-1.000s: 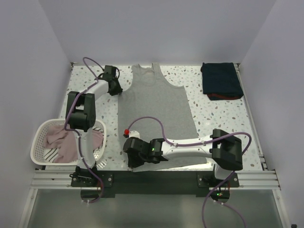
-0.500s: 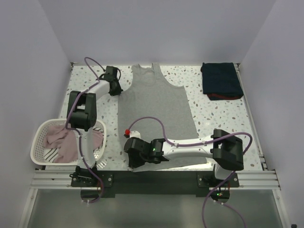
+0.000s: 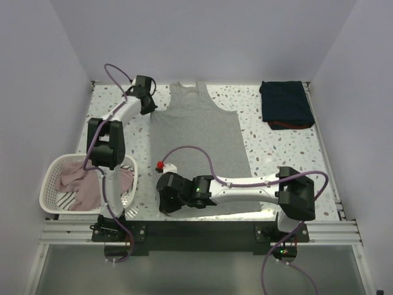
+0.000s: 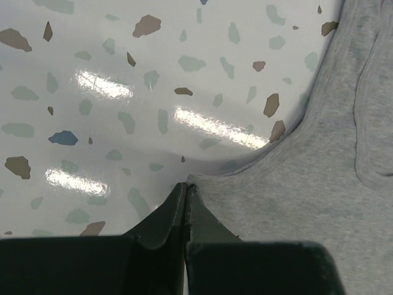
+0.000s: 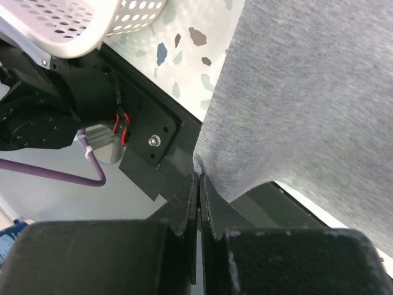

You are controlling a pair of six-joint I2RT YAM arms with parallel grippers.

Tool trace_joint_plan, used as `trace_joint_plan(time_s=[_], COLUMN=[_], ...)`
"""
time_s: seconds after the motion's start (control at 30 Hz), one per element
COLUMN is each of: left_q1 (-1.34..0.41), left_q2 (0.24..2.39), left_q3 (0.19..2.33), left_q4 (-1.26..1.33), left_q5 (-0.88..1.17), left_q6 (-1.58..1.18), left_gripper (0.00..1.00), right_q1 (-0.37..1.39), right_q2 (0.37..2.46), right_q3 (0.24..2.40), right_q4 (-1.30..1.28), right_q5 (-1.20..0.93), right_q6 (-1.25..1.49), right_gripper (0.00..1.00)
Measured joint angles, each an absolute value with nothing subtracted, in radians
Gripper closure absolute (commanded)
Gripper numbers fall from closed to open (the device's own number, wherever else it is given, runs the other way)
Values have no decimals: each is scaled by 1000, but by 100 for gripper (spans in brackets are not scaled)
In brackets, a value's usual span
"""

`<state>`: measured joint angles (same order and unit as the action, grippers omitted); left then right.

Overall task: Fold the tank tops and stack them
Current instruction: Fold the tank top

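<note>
We grip the grey tank top (image 3: 196,135) with left fingers (image 4: 161,222) shut on its armhole edge and right fingers (image 5: 183,212) shut on its near hem corner.

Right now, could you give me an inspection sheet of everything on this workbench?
Surface: speckled white table, glossy.
Job's things: grey tank top spread flat mid-table; folded navy top at the far right; pinkish tops heaped in the basket.
Clutter: white basket at the near left.
Grippers: left gripper shut on the grey tank top's armhole edge; right gripper shut on its near left hem corner.
Cables: purple cables looping over both arms.
Surroundings: plain pale walls; metal rail along the near edge.
</note>
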<state>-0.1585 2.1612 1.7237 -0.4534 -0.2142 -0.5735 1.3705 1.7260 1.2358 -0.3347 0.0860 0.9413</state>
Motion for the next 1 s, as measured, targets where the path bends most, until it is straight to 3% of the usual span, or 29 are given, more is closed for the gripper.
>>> trace_joint_plan(time_s=[1.0], left_q1=[-389], left_q2=[2296], left_q3=[1906], left_q4=[-502], left_q5=[-220], left_q6=[-683], left_gripper=[100], right_q1=[1320], right_q2=[1320], right_q3=[719], right_q4=[-275], right_q5=[243], right_q6=[1105], right_gripper=[100])
